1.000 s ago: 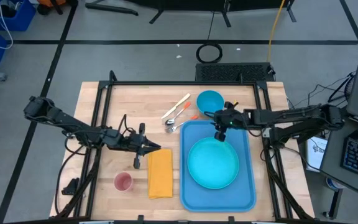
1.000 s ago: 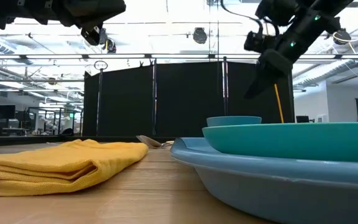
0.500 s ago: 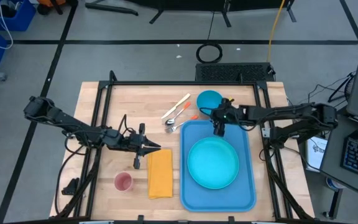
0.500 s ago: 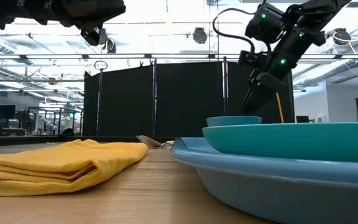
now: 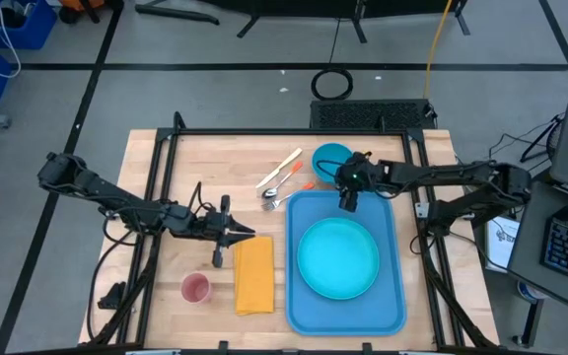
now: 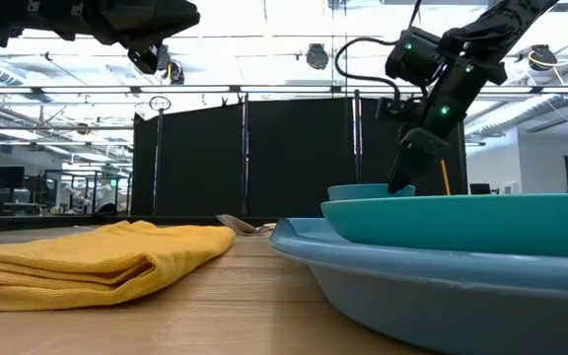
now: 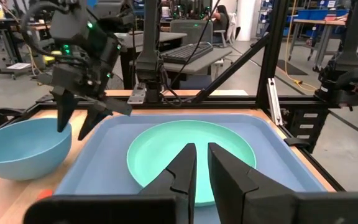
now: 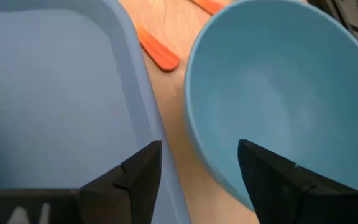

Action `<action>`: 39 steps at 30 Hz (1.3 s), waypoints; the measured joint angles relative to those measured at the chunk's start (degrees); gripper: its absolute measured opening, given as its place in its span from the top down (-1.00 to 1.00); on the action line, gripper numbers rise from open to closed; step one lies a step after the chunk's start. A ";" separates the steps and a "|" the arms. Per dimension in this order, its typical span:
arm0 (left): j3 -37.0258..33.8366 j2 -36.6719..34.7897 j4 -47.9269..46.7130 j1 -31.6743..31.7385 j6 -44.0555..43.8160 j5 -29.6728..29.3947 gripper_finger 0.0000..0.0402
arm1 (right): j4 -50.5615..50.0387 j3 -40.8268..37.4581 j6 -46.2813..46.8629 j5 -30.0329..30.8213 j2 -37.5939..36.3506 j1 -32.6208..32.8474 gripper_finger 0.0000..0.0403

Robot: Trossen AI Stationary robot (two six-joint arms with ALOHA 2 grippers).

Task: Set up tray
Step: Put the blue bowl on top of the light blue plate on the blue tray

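While left gripper (image 5: 233,235) hangs shut, right gripper (image 5: 347,203) straddles bowl (image 5: 329,158) rim.

High view straight down; low view level across tabletop; both share tray (image 5: 394,286) (image 6: 402,286)

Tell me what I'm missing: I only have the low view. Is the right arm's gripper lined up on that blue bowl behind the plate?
Observer: Nearly. From above, the right gripper hangs at the far edge of the large flat blue plastic tray, beside the round blue plastic bowl.
Operator: Are its fingers open?
Observer: Yes. In the right wrist view, one finger is over the bowl's rim and the other over the tray's rim.
Operator: What else is left off the tray?
Observer: A small pink plastic cup, a folded yellow-orange cloth napkin and cutlery lie on the wooden table.
Operator: And the left arm?
Observer: The left gripper is above the napkin's far end, fingers nearly shut, holding nothing.
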 joint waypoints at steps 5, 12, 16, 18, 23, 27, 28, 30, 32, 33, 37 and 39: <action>0.02 0.00 -0.26 0.00 -0.05 -0.48 0.77 | 0.95 0.02 -0.29 0.08 1.53 0.00 0.06; 0.02 0.00 -0.47 0.00 -0.23 -0.48 0.77 | 2.85 0.02 -0.27 -2.43 1.62 0.00 0.53; 0.02 0.00 -0.49 0.00 -0.22 -0.46 0.77 | 2.18 0.02 -0.99 -2.98 1.62 0.02 0.93; 0.02 0.00 -0.54 0.00 -0.22 -0.47 0.77 | 1.96 0.02 -1.11 -2.81 1.62 0.01 0.95; 0.02 0.00 -0.62 0.00 -0.22 -0.48 0.77 | 2.73 0.02 -1.35 -1.29 0.91 0.18 0.98; 0.02 0.00 -0.82 0.00 -0.22 -0.48 0.77 | 2.81 0.02 -1.50 -0.67 -0.43 0.91 0.99; 0.02 0.00 -0.93 0.00 -0.22 -0.48 0.77 | 2.74 0.02 -1.50 0.24 -0.82 1.34 0.99; 0.02 0.00 -0.97 0.00 -0.20 -0.48 0.77 | 2.46 0.02 -1.50 1.56 -1.78 2.31 0.99; 0.02 0.00 -1.00 0.00 -0.20 -0.48 0.77 | 2.27 0.02 -1.01 1.76 -3.04 3.33 0.99; 0.02 0.00 -1.00 0.00 -0.20 -0.48 0.77 | 2.08 0.02 -0.64 1.78 -3.70 3.95 0.99; 0.02 0.00 -1.00 0.00 -0.18 -0.48 0.77 | 0.36 0.02 0.34 1.77 -6.66 7.05 0.99; 0.02 0.00 -1.00 0.00 -0.17 -0.48 0.77 | -0.75 0.02 1.45 1.77 -8.43 8.81 1.00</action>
